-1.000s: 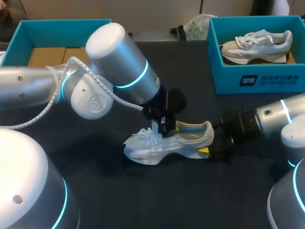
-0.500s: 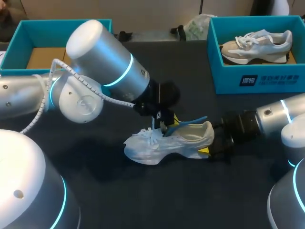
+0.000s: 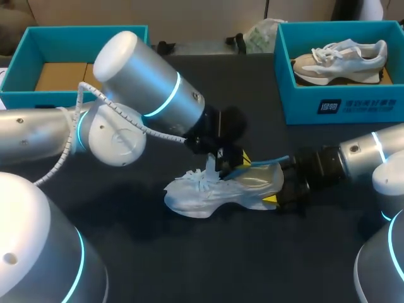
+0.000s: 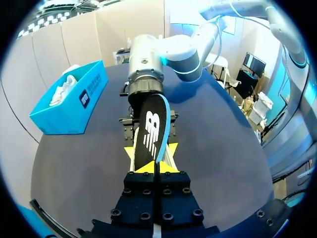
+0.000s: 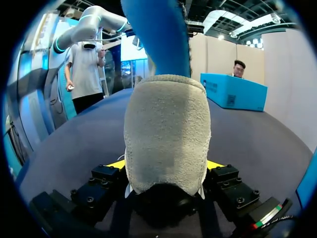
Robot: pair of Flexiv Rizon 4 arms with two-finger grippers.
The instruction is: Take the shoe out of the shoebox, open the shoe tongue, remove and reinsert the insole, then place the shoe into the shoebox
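My left gripper (image 4: 152, 158) is clamped on the insole (image 4: 152, 126), which slants up out of the shoe (image 3: 208, 192) lying mid-table. My right gripper (image 5: 166, 164) pinches that shoe's heel from both sides. The far-right shoebox (image 3: 353, 104) holds a second shoe (image 3: 341, 58). The far-left box (image 3: 25, 47) shows a brown cardboard floor (image 3: 63, 74).

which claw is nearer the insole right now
Left. The left claw is shut on the insole itself; the right claw is shut on the shoe at its heel, with the insole's end just above it.
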